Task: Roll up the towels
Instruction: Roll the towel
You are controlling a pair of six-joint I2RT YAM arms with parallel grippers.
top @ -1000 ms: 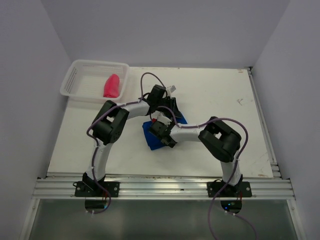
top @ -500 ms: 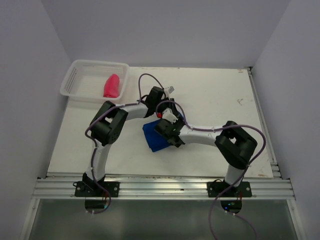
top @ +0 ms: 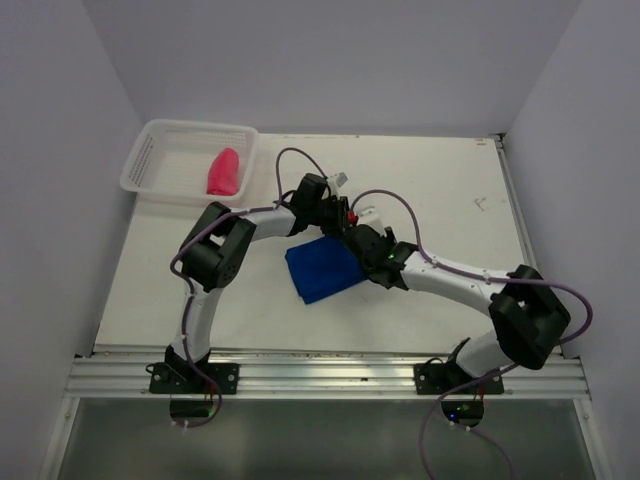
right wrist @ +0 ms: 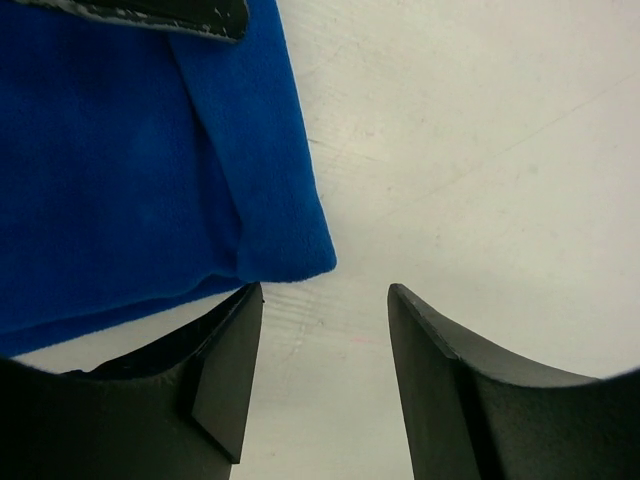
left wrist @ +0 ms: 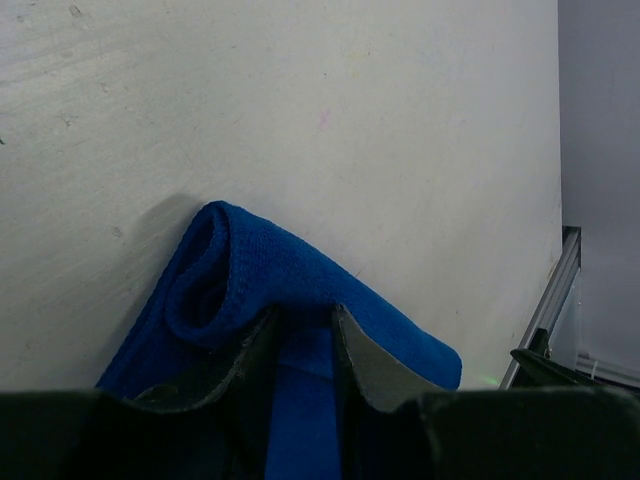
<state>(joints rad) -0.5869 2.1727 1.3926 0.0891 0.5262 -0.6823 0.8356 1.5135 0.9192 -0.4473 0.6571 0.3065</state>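
The blue towel (top: 322,268) lies on the white table (top: 440,190) between the two arms, folded into a flat pad. From the near right of the blue towel the right arm (top: 450,285) reaches in low. The right gripper (right wrist: 325,290) sits just off the towel's near right corner with its jaws spread wide. Only bare table shows between them, and the cloth's corner lies just past one finger (right wrist: 225,370) without being caught. At the far edge of the blue towel the left gripper (left wrist: 305,318) is closed to a narrow gap on a fold of the cloth, with blue fabric pinched between its two fingers. Just beyond the pinch the cloth curls over in a loose loop on the table. The left arm (top: 215,250) bends in from the towel's left. Well beyond the blue towel, to its far left, stands the white mesh basket (top: 140,165), and the pink towel (top: 223,172) lies inside it as a compact bundle.
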